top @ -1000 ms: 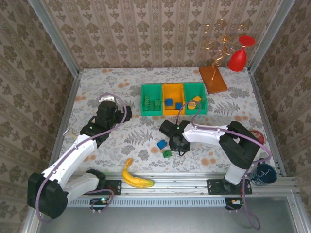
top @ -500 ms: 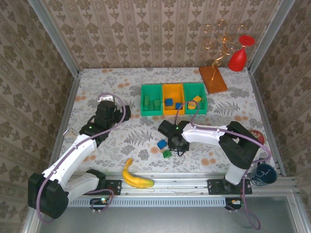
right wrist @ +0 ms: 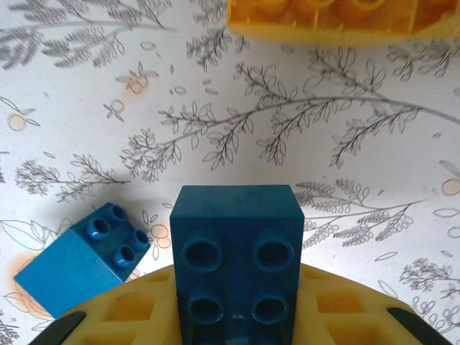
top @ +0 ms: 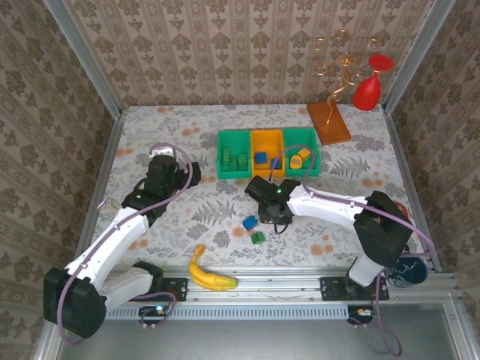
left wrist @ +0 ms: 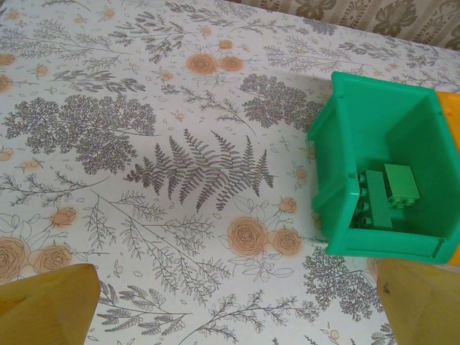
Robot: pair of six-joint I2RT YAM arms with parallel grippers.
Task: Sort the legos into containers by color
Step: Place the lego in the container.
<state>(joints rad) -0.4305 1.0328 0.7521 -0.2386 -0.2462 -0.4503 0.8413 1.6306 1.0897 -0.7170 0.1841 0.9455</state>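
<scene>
r gripper (top: pixel 274 215) clamped on a dark blue brick (right wrist: pixel 236 251) over the table (right wrist: pixel 359 187) beside a loose blue brick (right wrist: pixel 79 262), l gripper (left wrist: pixel 233 302) wide open, so looks mid-carry; next needs a lift over to the orange bin (top: pixel 267 136) (blues seem to go there), then release.

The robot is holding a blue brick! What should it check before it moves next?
1. Right gripper shut on the dark blue brick: ok.
2. Lighter blue brick on the table sits apart from the held one: ok.
3. Orange bin holds blue bricks, so it is likely the target: ok.
4. Held brick lifted off the table: cannot tell.
5. Left gripper open, empty, off to the left of the left green bin: ok.
</scene>
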